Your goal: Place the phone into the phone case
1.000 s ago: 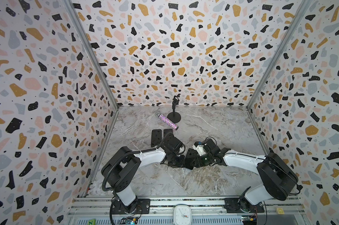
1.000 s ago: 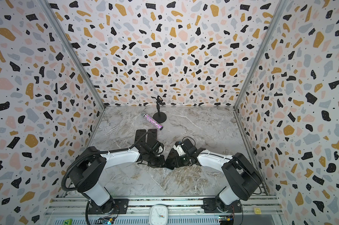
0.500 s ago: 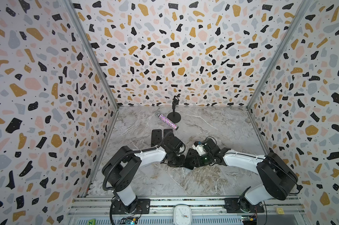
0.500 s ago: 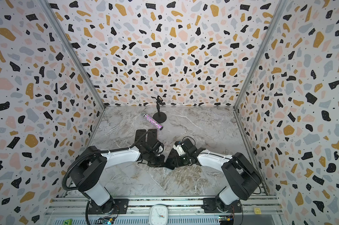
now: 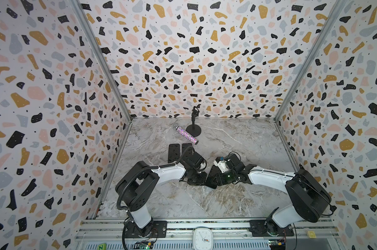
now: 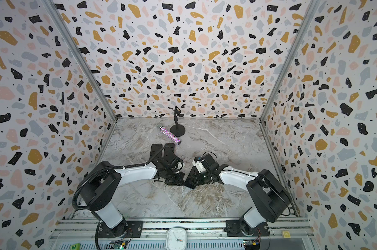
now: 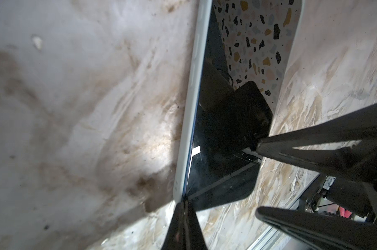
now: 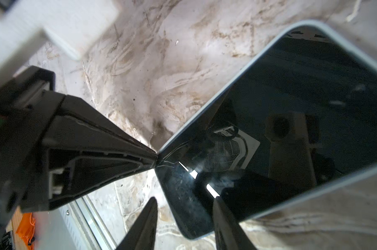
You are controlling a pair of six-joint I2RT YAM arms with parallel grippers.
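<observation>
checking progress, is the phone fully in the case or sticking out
Partly in. The right wrist view shows one phone corner jutting past the case rim, the rest inside.

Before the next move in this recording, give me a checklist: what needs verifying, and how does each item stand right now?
1. Is the phone fully seated in the phone case? Not ok: one black corner sticks out past the pale rim.
2. Is the left gripper at the case's corner? Ok, fingers shut. Whether they pinch the rim: cannot tell.
3. Is the right gripper astride the phone's free corner? Ok, fingers apart. Contact: cannot tell.
4. Is the phone lying flat on the table? Cannot tell.
5. Are the glitter tube, stand and two black slabs out of the way? Ok, all farther back.
</observation>
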